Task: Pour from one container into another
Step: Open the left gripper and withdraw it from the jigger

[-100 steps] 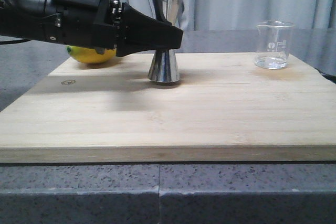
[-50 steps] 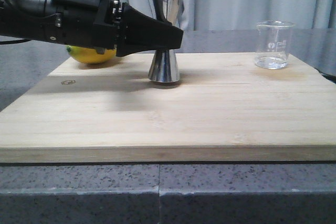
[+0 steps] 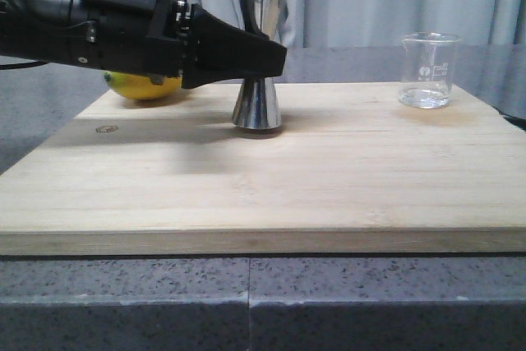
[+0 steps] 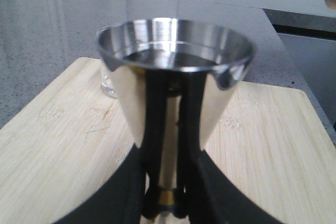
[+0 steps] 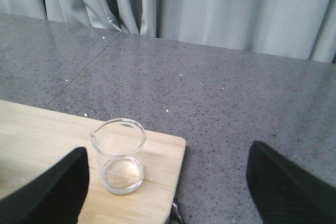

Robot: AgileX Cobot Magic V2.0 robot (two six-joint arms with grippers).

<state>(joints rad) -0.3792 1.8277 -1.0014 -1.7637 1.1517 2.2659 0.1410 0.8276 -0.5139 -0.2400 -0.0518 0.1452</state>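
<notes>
The steel jigger (image 3: 256,106) stands upright on the wooden board (image 3: 329,178), left of centre near its back edge. My left gripper (image 3: 278,59) reaches in from the left and is shut on its narrow waist. In the left wrist view the black fingers (image 4: 152,182) press either side of the gold band, below the jigger's cup (image 4: 173,61). The glass beaker (image 3: 427,71) stands upright at the board's back right corner, with what looks like a little clear liquid in it. My right gripper (image 5: 168,148) is open and hangs short of the beaker (image 5: 119,156), touching nothing.
A yellow lemon (image 3: 140,86) lies at the board's back left, behind the left arm. The board rests on a grey speckled counter (image 3: 246,302). Grey curtains (image 5: 210,9) hang behind. The beaker (image 4: 108,85) peeks out behind the jigger in the left wrist view.
</notes>
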